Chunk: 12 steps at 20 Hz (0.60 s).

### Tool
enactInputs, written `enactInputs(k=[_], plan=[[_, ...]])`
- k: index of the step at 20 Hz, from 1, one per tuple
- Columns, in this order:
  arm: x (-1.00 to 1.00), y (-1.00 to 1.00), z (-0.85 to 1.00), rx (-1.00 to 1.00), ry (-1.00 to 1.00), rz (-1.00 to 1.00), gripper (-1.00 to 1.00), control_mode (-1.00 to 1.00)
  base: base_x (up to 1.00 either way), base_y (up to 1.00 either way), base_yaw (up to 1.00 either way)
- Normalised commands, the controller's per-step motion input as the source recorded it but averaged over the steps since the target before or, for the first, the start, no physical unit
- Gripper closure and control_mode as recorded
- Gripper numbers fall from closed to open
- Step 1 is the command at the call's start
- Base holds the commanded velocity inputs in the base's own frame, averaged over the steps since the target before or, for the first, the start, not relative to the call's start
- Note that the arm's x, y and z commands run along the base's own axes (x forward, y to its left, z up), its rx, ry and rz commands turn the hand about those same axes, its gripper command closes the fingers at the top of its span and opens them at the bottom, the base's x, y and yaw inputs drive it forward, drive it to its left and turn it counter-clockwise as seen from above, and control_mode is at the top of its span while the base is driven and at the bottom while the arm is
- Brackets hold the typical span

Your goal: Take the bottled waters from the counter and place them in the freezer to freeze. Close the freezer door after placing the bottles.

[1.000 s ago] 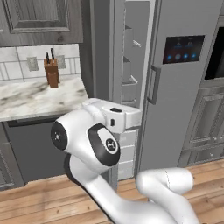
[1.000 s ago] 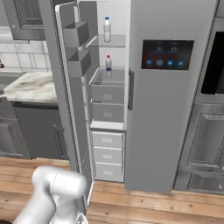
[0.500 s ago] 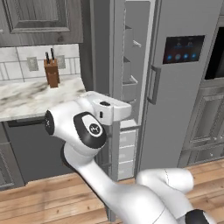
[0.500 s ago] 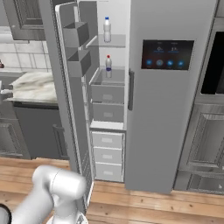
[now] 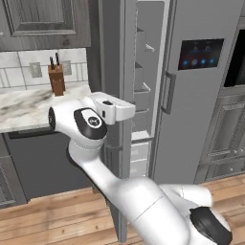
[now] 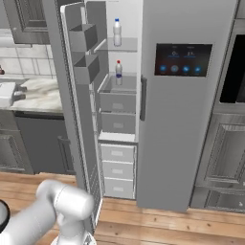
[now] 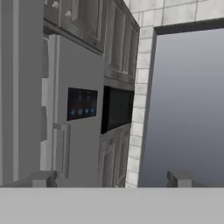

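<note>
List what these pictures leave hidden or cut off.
- Left base view: the grey freezer door stands edge-on, hiding both bottles.
- Right base view: gripper cut off by the left edge.
- Right base view: translucent plastic bottles too small to read.

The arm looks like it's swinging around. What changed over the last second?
The arm's wrist swung left, out over the counter; its hand now shows at the right base view's left edge. Both bottled waters stayed on freezer shelves; the freezer door stayed open.
</note>
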Motion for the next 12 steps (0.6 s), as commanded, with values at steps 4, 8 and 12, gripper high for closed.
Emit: enactInputs(k=[4,8,12], plan=[[0.51,0.0,-0.05,-0.01,0.0,-0.04,-1.0,-1.0,0.0,0.0,0.0],[0.41,0.0,-0.08,-0.03,0.0,-0.02,-1.0,-1.0,0.0,0.0,0.0],[0.36,-0.03,-0.13,-0.03,0.0,0.0,-1.0,-1.0,0.0,0.0,0.0]])
